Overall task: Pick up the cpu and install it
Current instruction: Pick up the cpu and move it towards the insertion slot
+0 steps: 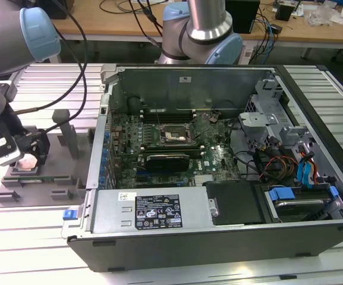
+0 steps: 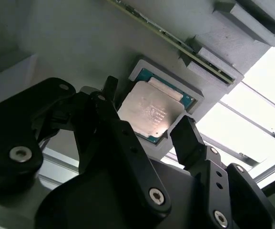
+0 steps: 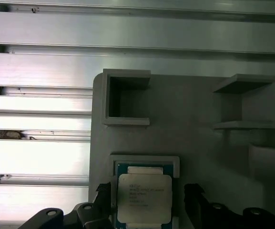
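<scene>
The cpu (image 3: 144, 196), a small square chip with a silver top plate, lies flat in a square recess of the grey fixture (image 3: 194, 157). It also appears in the second wrist view (image 2: 149, 112). My gripper (image 3: 147, 193) hangs just above it, open, with one black finger (image 2: 109, 98) on each side of the chip and a small gap to each edge. In the exterior view the gripper (image 1: 30, 159) is at the far left over the fixture (image 1: 52, 178), with the cpu (image 1: 26, 164) pale beneath it. The dark socket (image 1: 175, 138) sits on the motherboard inside the open case.
The open computer case (image 1: 230, 237) lies to the exterior view's right of the fixture, with a long black expansion card (image 1: 167, 159) below the socket and cables and drive bays (image 1: 302, 172) further right. Upright grey blocks (image 1: 68, 135) rise from the fixture. A second arm's base (image 1: 201, 35) stands behind the case.
</scene>
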`<action>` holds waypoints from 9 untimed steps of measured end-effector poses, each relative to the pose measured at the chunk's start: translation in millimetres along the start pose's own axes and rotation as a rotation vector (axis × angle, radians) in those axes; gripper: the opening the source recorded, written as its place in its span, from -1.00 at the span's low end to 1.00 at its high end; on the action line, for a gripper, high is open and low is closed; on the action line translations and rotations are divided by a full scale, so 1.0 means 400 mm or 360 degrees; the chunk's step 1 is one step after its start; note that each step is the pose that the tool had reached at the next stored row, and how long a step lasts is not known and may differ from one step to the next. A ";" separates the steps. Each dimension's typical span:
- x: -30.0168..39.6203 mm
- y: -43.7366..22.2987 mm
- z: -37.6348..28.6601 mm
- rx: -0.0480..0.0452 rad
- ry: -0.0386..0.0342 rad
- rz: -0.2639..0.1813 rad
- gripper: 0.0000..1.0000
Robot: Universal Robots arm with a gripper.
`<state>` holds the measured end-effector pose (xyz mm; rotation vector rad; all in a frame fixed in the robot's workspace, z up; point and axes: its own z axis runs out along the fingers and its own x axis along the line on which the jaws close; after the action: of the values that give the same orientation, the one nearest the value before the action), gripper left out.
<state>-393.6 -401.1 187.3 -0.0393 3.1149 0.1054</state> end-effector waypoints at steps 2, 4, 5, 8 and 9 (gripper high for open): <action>0.003 0.000 -0.001 0.0000 0.0001 -0.0001 0.44; 0.004 0.000 0.001 0.0000 0.0000 0.0000 0.44; 0.005 0.001 0.003 0.0000 0.0001 0.0000 0.44; 0.004 0.001 0.003 0.0000 0.0000 0.0000 0.44; 0.004 0.001 0.003 0.0000 0.0001 0.0000 0.44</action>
<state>-395.3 -400.5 186.1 -0.0397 3.1152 0.1051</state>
